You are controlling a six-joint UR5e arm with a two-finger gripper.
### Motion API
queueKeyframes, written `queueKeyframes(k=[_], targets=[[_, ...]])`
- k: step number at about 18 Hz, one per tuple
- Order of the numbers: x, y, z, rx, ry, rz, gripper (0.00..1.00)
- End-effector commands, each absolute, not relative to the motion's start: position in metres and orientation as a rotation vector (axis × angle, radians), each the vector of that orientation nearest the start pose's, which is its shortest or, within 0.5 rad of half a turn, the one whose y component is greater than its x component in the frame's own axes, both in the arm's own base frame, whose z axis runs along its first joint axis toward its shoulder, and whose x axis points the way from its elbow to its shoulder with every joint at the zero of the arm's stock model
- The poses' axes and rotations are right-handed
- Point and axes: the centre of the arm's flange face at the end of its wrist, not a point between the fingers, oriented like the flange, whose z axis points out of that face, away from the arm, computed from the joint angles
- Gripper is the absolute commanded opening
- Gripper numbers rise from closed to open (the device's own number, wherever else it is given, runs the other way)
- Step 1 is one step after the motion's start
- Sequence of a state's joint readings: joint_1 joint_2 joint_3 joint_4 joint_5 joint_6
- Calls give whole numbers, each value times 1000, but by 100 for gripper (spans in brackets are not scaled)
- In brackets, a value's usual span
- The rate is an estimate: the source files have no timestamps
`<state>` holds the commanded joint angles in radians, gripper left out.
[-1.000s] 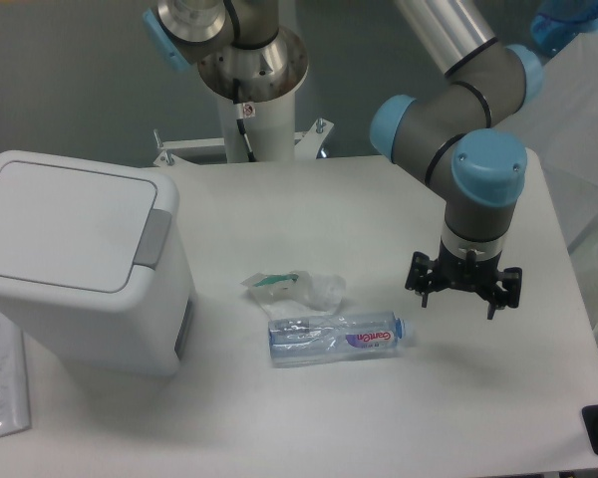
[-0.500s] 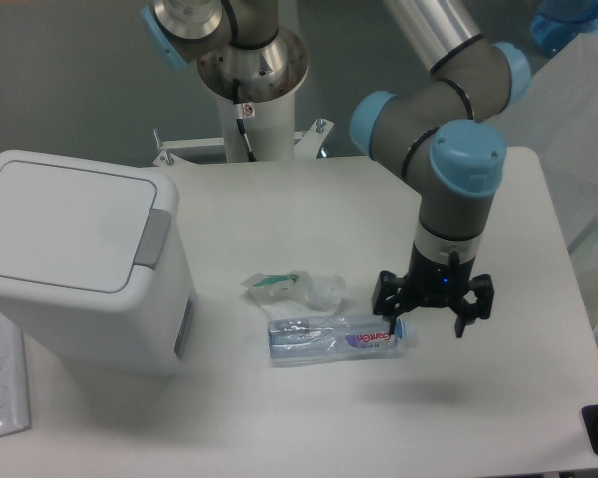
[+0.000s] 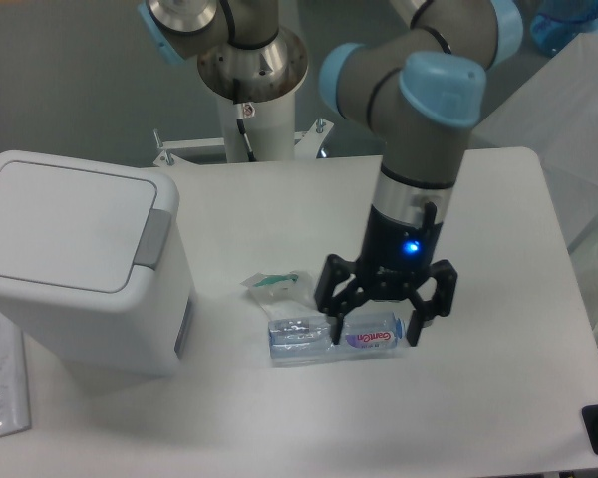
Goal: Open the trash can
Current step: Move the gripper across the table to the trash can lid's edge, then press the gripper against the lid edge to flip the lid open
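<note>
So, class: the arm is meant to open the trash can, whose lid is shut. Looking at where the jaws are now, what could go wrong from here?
1. The gripper hangs open right over the lying bottle, far from the trash can; it may knock or roll the bottle.
2. The crumpled wrapper lies between gripper and can, so a low sweep across could drag it along.
3. The grey button strip is narrow; a press could miss it and land on the lid.

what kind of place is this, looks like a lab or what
Probably a robotics lab test bench: an industrial arm on a pedestal with its gripper open over a plastic bottle, on a bare white table with a closed trash can.
</note>
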<state>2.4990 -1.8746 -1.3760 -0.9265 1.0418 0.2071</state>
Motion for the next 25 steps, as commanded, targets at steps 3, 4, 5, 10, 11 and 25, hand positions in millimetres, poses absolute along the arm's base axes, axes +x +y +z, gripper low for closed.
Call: queueKeyframes(k=[3, 4, 5, 10, 11, 25], targets=[[-367, 548, 515, -2292, -589, -293, 100], [-354, 552, 523, -2282, -565, -318, 100], [-339, 555, 527, -2281, -558, -337, 100], [-291, 533, 500, -2340, -527, -367, 100], [-286, 528, 494, -2353, -508, -365, 100], [-263, 496, 477, -2439, -374, -228, 100]])
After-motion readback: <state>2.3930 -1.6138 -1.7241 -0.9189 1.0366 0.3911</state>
